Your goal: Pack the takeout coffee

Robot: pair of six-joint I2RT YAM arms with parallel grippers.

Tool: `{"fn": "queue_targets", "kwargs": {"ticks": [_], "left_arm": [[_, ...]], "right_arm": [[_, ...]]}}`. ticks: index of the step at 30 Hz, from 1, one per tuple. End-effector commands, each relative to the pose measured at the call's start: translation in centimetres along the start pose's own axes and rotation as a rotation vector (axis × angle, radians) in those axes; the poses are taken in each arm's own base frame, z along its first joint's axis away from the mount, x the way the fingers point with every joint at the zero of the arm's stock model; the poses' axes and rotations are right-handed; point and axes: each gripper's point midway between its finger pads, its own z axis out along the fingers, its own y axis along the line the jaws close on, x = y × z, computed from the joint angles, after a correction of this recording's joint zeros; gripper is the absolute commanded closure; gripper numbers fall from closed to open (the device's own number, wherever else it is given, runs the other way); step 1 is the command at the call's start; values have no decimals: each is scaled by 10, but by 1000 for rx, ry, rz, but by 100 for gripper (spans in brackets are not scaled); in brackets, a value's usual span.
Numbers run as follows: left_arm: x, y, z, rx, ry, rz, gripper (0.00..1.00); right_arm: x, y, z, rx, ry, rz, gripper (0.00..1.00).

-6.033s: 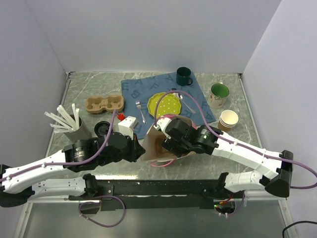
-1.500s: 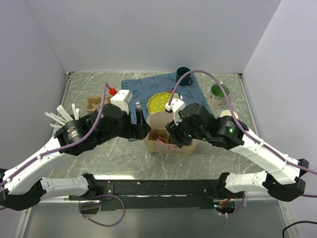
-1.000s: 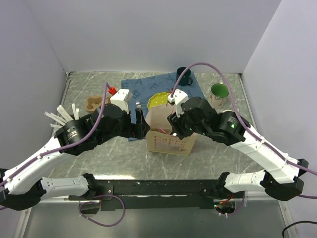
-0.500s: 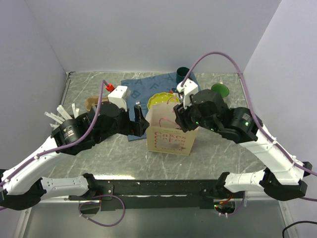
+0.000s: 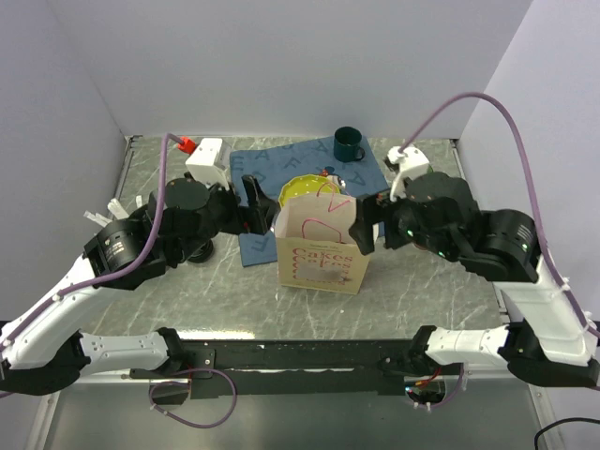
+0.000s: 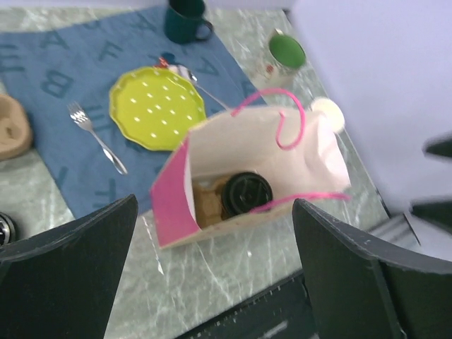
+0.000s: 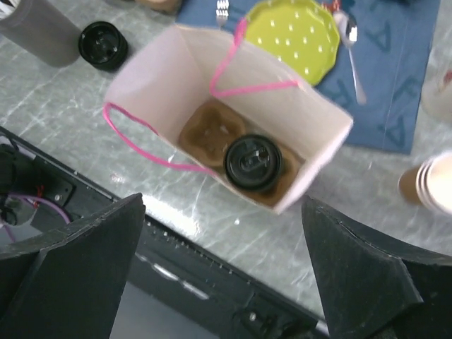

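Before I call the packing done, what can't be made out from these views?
- Top external: the pale paper bag with pink handles hides its inside behind its own front wall.
- Both wrist views: the takeout coffee shows only its round black plastic lid; the brown paper cup body sits under it.
- Right wrist: the stack of tan paper cups is cut by the right edge.
- Left wrist: blur leaves the brown moulded carrier indistinct.
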Motion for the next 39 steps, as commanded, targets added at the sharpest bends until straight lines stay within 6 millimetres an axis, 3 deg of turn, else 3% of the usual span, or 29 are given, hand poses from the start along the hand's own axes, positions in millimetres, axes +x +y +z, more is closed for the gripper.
{"fn": "queue_targets", "kwargs": {"ticks": [1,4,8,12,13,18,22,26,30,33,37,38,39], "left_arm": [[-42,20,5,-154,-135,-10,3],[-57,44,13,-289,-167,-27,3],[-79,74,20,-418,-203,-92,3],[-80,111,27,-547,-189,-93,3],[-81,129,25,-606,-184,-95,2],[-87,175,17,-713,-216,-98,2],[-87,229,10,-795,-183,-167,4],[-89,256,-1,-882,-148,-176,9],[-86,278,-22,-995,-180,-261,19],[-77,287,-24,-1015,-169,-318,21],[-51,303,-43,-1092,-145,-411,20],[-33,307,-37,-1078,-98,-424,20],[-30,312,-42,-1086,-106,-438,23]], "right_arm": [[23,-22,-32,26,-16,144,0],[35,-30,-42,20,-39,194,0],[45,-22,-57,-84,-47,198,0],[51,-28,-67,-100,-67,167,0],[50,-31,-68,-85,-74,173,0],[49,-31,-65,-82,-76,143,0],[43,-28,-61,-74,-78,168,0],[45,-22,-57,-106,-77,168,0],[52,-22,-55,-113,-76,185,0],[57,-21,-56,-126,-73,192,0],[67,-25,-55,-116,-60,184,0],[70,-26,-54,-113,-57,182,0],[74,-27,-53,-116,-57,180,0]]}}
